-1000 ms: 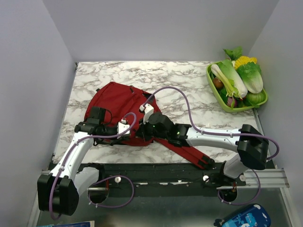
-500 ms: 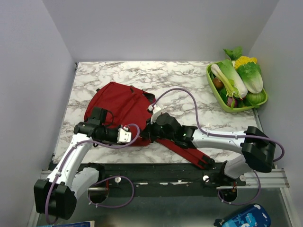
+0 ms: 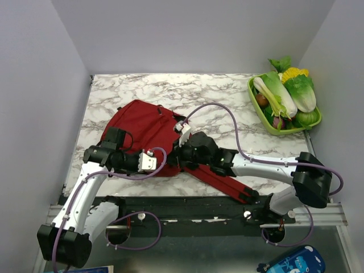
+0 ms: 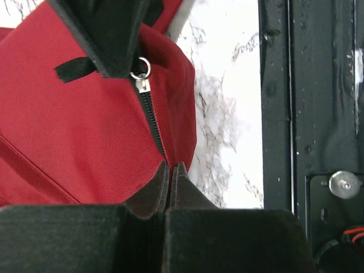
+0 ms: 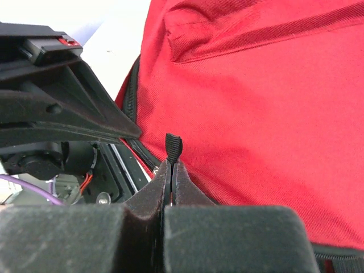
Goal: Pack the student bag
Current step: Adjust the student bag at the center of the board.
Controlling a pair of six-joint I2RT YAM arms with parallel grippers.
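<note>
Marbled white-and-grey tabletop, extending beyond the left gripper and the right gripper and out to either side of them. Plain pale grey walls close it in behind the grippers and well apart on both flanks. Lighting is even, with soft shadows. On the near side of the grippers, a black base plate edges the table, then an aluminium rail.

The student bag runs off-frame (both wrist views); interior hidden.

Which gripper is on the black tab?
The right gripper: its jaws pinch the black tab; the left gripper clamps the student bag beside its zipper.
</note>
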